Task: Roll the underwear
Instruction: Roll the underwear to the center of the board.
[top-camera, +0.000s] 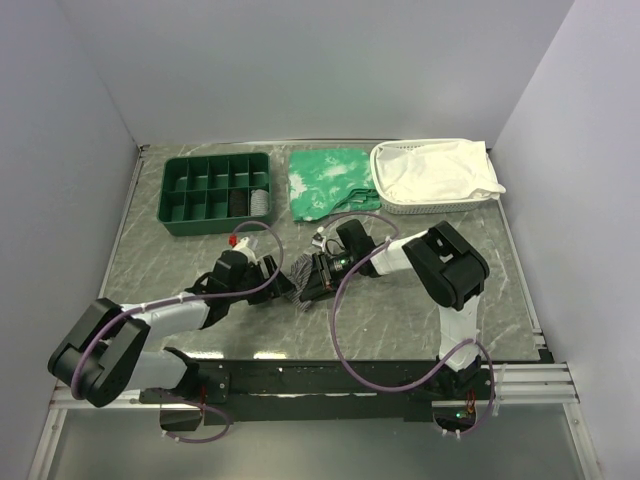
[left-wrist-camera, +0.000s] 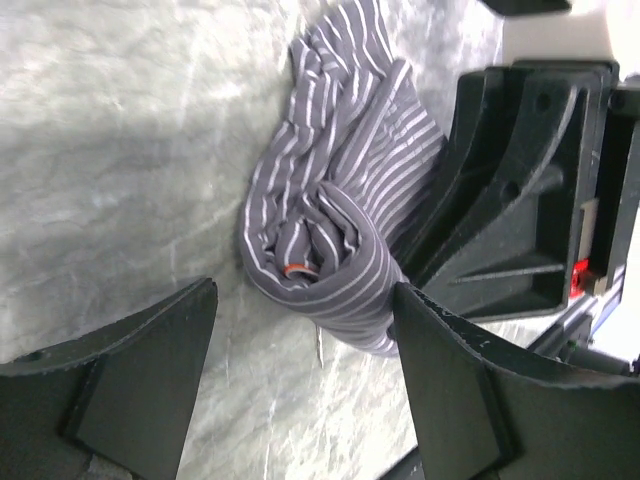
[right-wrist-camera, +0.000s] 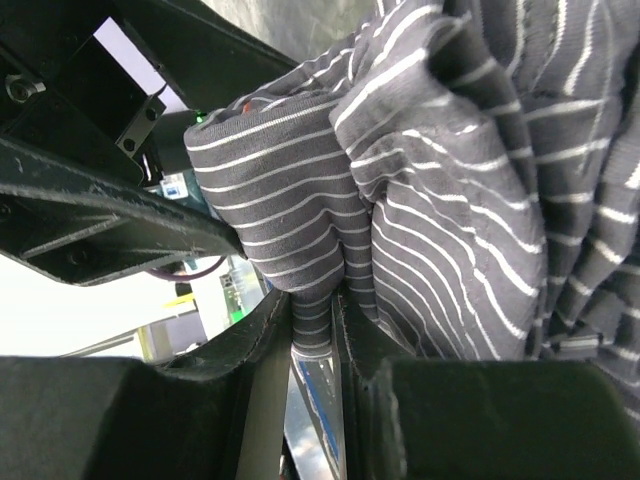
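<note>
Marbled tabletop (top-camera: 400, 320), underwear (top-camera: 300, 272) central, edges far

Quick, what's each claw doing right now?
Left claw: open, holding nothing.
Right claw: closed on the underwear.

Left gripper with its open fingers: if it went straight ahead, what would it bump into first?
Most likely the underwear, bunched right ahead of the left gripper; the right gripper sits just beyond it.

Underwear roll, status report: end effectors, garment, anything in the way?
Left end effector open, facing the underwear. Right end effector shut on it, partly rolled. Tray, green cloth well beyond.
</note>
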